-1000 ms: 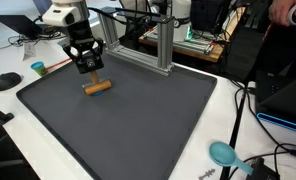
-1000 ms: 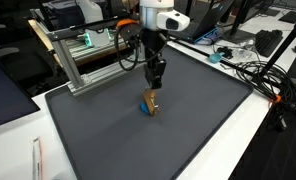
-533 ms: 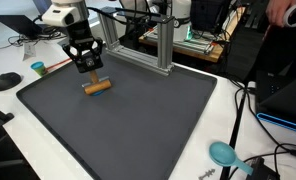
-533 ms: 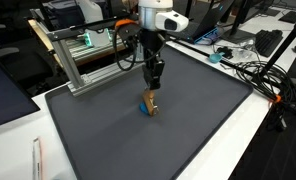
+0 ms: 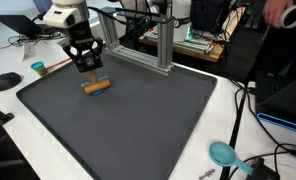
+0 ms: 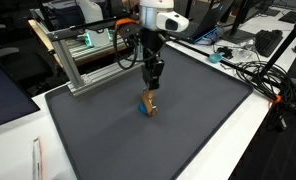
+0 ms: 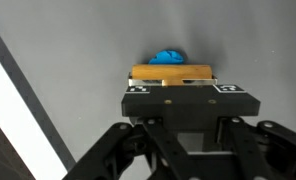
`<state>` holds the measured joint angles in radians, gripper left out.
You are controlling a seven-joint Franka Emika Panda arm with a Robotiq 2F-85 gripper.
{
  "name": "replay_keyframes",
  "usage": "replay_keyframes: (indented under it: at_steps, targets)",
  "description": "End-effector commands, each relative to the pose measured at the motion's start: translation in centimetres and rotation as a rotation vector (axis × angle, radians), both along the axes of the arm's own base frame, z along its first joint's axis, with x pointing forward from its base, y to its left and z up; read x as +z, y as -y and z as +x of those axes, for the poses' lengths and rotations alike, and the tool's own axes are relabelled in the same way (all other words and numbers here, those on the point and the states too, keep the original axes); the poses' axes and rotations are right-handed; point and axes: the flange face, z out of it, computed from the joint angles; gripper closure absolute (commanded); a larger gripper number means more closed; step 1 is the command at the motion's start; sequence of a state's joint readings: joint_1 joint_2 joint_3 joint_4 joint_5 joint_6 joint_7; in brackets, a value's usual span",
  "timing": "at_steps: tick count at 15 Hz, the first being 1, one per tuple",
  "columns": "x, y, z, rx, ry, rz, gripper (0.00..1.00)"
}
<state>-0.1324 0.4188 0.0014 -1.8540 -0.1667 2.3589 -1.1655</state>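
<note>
A large dark grey mat covers the tabletop [image 5: 128, 120] in both exterior views, ringed by a white border. Beyond the far edge stands an aluminium frame [image 5: 164, 45] with cables, and desks with office clutter lie behind it. On the white border near one corner rests a teal spoon-like object [image 5: 224, 153], close to a black device and cables; off the opposite side sit a dark computer mouse [image 5: 7, 81] and a small teal cup [image 5: 37, 69]. The robot arm [image 6: 154, 30] reaches down from the far edge, its black claw [image 5: 88, 68] pointing straight down and holding the handle of a short wooden roller [image 5: 97, 86], which rests on the mat toward the far corner, nearer the frame than the near edge. In an exterior view the wooden roller [image 6: 150, 103] appears to rest beside or partly on a small blue object [image 6: 145, 103]; the wrist view shows the roller [image 7: 170, 75] as a tan bar lying crosswise directly below the claw, with the blue object [image 7: 169, 57] peeking out behind it. The roller is not lifted; it sits on the mat and the claw grips its upright handle. The claw is closed on the handle.
</note>
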Motion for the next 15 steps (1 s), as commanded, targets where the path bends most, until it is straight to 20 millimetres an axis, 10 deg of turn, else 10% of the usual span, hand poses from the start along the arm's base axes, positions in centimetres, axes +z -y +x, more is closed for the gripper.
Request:
replay_keyframes:
  at_steps: [1, 15]
  targets:
    - [-5.0, 2.0, -0.2, -0.002, -0.071, -0.058, 0.78]
    - [-5.2, 3.1, -0.5, 0.009, -0.092, -0.100, 0.78]
